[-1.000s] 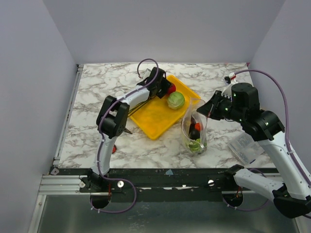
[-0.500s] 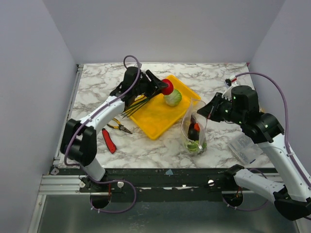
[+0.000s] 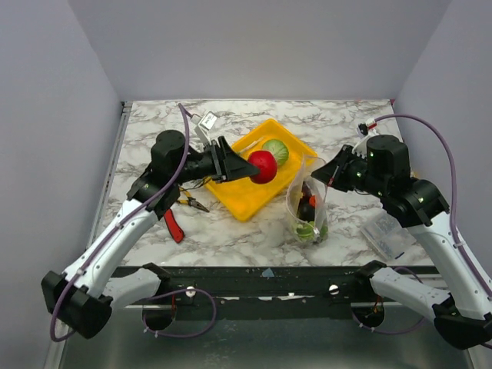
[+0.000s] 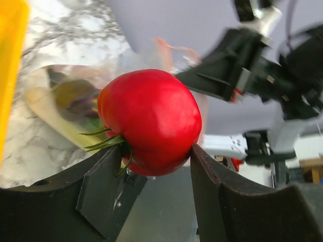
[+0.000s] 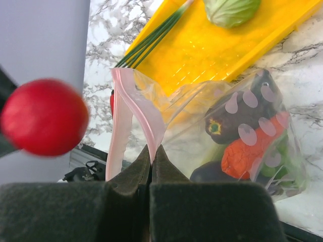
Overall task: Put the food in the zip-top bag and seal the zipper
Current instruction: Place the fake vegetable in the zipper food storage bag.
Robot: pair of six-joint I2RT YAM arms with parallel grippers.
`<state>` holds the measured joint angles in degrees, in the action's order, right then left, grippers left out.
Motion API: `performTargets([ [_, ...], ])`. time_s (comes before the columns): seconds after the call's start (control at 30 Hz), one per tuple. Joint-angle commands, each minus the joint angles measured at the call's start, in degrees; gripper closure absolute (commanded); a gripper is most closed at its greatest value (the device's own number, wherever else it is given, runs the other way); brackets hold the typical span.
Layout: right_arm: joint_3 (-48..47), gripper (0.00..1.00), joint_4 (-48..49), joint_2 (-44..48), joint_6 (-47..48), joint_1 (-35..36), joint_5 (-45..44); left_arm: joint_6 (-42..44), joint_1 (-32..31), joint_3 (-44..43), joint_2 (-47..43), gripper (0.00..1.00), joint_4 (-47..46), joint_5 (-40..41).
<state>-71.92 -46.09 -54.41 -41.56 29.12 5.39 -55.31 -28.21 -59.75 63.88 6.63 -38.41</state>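
Note:
My left gripper (image 3: 247,169) is shut on the red tomato (image 3: 263,166) and holds it in the air over the yellow tray (image 3: 244,197), left of the zip-top bag (image 3: 307,201). The tomato fills the middle of the left wrist view (image 4: 150,121). My right gripper (image 3: 329,174) is shut on the bag's pinkish zipper strip (image 5: 141,113) and holds the mouth up and open. Inside the bag lie purple eggplants (image 5: 237,116), a red chili (image 5: 250,146) and green pieces. The green cabbage (image 3: 275,151) and thin green onions (image 5: 151,36) are on the tray.
A red-handled tool (image 3: 172,224) and yellow-handled pliers (image 3: 192,202) lie on the marble table left of the tray. A smaller clear packet (image 3: 390,232) lies at the right under my right arm. Grey walls close in both sides and the back.
My left arm has lifted the tomato off the tray's far corner and drawn it back toward me. The right gripper has kept holding the bag mouth.

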Motion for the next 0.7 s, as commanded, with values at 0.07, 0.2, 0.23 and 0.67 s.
performTargets([
  [0.07, 1.89, 0.99, 4.57, 1.78, -2.06, -0.32, -1.24, 6.61, -8.41, -1.97, -8.25, 1.0, 3.15, -3.51],
  [0.2, 1.97, 0.99, 5.18, 1.43, -3.13, -0.33, -0.42, 8.15, -16.03, -5.66, -5.6, 1.0, 4.17, -0.92],
  [0.23, 2.17, 0.99, 5.58, 1.6, -3.29, -0.22, -0.14, 8.25, -17.24, -5.94, -4.56, 1.0, 3.75, -0.68],
  [0.67, 0.46, 0.99, 5.4, 1.29, -4.31, -0.24, 0.71, 12.55, -20.96, -13.37, 5.3, 0.96, 9.4, 8.59],
])
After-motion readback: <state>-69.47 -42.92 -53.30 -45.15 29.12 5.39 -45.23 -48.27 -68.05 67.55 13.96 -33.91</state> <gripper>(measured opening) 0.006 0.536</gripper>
